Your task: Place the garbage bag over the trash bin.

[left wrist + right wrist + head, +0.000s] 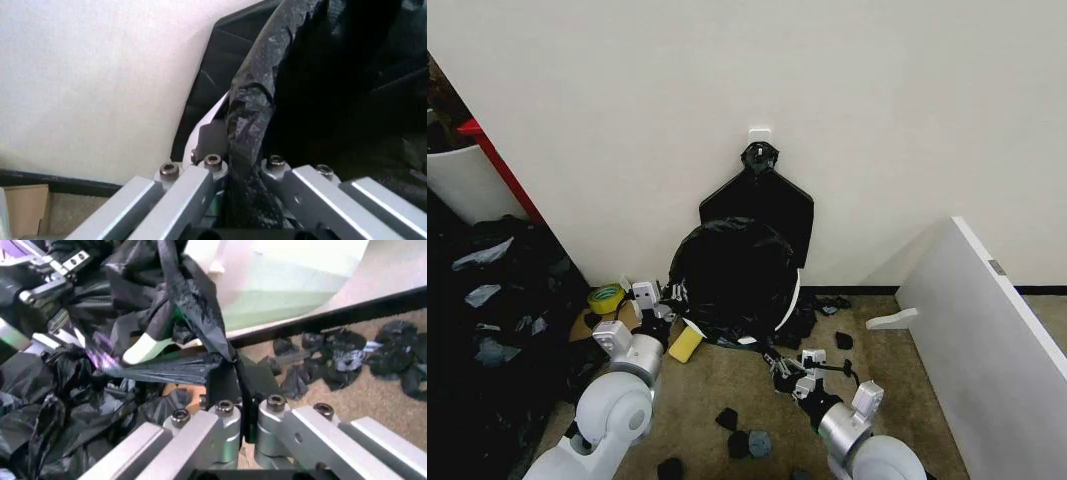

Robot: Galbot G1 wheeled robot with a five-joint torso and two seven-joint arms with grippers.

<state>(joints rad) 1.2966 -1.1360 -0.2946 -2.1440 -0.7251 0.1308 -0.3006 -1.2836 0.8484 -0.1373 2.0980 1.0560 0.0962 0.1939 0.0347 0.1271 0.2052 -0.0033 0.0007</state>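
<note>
Gripping the garbage bag (727, 280) from both sides, at the trash bin (789, 300) against the wall.
Left gripper (667, 297) at nine o'clock and right gripper (779, 362) at five o'clock each have their fingers pinched on black film; the wrist views show these pinches, the head view shows the bag covering the tilted bin.

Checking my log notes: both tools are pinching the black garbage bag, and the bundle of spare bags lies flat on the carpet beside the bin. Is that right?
Not quite. The bundle of spare bags hangs on the wall from a white hook behind the trash bin, as the head view shows. The rest stands: the left tool and the right tool each pinch the garbage bag.
</note>
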